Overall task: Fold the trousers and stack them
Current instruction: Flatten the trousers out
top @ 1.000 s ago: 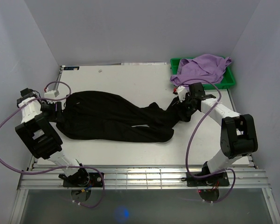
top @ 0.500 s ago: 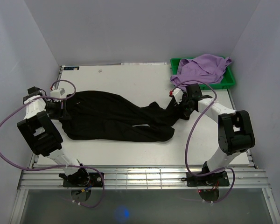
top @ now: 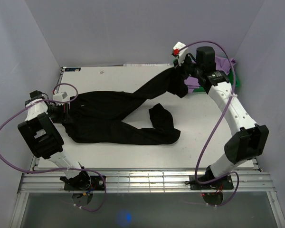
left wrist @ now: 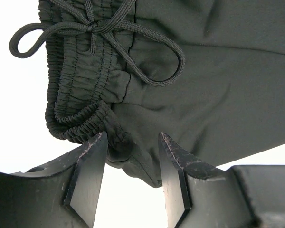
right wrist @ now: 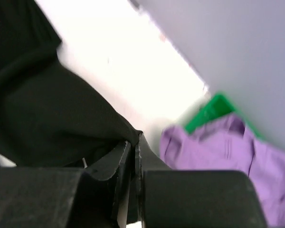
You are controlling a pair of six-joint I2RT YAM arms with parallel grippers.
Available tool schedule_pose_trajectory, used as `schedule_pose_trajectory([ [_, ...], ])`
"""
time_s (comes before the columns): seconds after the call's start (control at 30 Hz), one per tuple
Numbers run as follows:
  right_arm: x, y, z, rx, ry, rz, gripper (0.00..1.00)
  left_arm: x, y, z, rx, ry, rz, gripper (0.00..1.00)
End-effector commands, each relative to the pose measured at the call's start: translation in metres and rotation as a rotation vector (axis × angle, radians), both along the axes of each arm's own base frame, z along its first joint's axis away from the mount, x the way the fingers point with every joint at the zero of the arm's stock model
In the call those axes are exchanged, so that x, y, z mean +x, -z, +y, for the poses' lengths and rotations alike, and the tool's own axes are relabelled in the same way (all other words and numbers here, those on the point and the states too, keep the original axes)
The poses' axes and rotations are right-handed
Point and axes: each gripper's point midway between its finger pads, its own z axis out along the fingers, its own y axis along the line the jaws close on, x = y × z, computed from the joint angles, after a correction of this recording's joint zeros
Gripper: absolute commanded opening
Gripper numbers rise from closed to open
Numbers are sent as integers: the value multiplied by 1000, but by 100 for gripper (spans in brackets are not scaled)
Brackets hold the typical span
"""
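The black trousers (top: 109, 118) lie across the table's middle, waistband at the left. My right gripper (top: 180, 73) is shut on the end of one leg (top: 156, 88) and holds it raised over the back right, so the leg slants up from the table. In the right wrist view the jaws of the right gripper (right wrist: 134, 140) pinch black cloth (right wrist: 38, 118). The other leg lies flat, its end folded back (top: 161, 118). My left gripper (left wrist: 132, 137) stands open around the waistband's corner (left wrist: 85, 121), with the drawstring bow (left wrist: 92, 26) just beyond. From above, the left gripper (top: 66, 111) sits at the trousers' left end.
A green bin (top: 235, 80) at the back right holds a lilac garment (top: 223, 64), just behind the raised right gripper; the lilac garment (right wrist: 218, 142) and green bin (right wrist: 209, 111) also show in the right wrist view. Enclosure walls stand close on three sides.
My right gripper shut on the leg end and lifted it up and back toward the bin, pulling that leg off the table. The left gripper shifted slightly onto the waistband and narrowed.
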Motion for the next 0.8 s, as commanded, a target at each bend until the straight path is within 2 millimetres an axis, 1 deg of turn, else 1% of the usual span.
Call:
schedule_pose_trajectory([
  [0.0, 38, 20, 48, 36, -70, 29, 8, 4, -4, -6, -24, -2, -28, 57],
  [0.03, 50, 22, 52, 41, -45, 20, 8, 3, -3, -6, -27, -3, -23, 57],
  [0.07, 62, 12, 60, 53, -34, -16, 8, 3, -2, -6, -29, -6, -21, 57],
  [0.1, 81, 39, 67, 36, -17, 20, 16, 2, -2, -7, -31, -11, -17, 57],
  [0.13, 84, 51, 71, 25, -18, 75, 36, 0, 0, -8, -35, -13, -8, 57],
  [0.17, 87, 60, 74, 15, -19, 126, 53, 0, 1, -8, -35, -16, -8, 57],
  [0.2, 99, 57, 80, 19, -18, 146, 74, -1, 0, -9, -39, -16, -9, 57],
  [0.23, 81, 74, 78, -12, -38, 264, 77, -1, 0, -10, -41, -16, -11, 58],
  [0.27, 73, 79, 76, -28, -48, 306, 77, -2, 1, -11, -43, -15, -10, 59],
  [0.3, 59, 90, 70, -49, -57, 355, 77, -2, 0, -11, -46, -16, -13, 59],
  [0.37, 34, 106, 60, -75, -78, 399, 77, -1, -2, -13, -58, -14, -19, 60],
  [0.4, 5, 124, 50, -90, -81, 447, 76, 0, -2, -14, -60, -12, -23, 60],
  [0.43, -7, 132, 46, -87, -80, 462, 76, 0, -3, -14, -63, -9, -27, 60],
  [0.47, -12, 133, 46, -72, -84, 443, 76, 0, -3, -15, -65, -4, -30, 60],
  [0.5, -31, 147, 42, -69, -81, 485, 76, 0, -3, -15, -67, 0, -31, 60],
  [0.6, -40, 169, 41, -51, -53, 554, 75, 0, -1, -16, -72, 8, -32, 61],
  [0.67, -46, 193, 39, -61, -36, 622, 76, 1, 0, -16, -72, 7, -35, 61],
  [0.77, -44, 224, 36, -67, 27, 685, 76, 3, 0, -14, -63, 3, -43, 61],
])
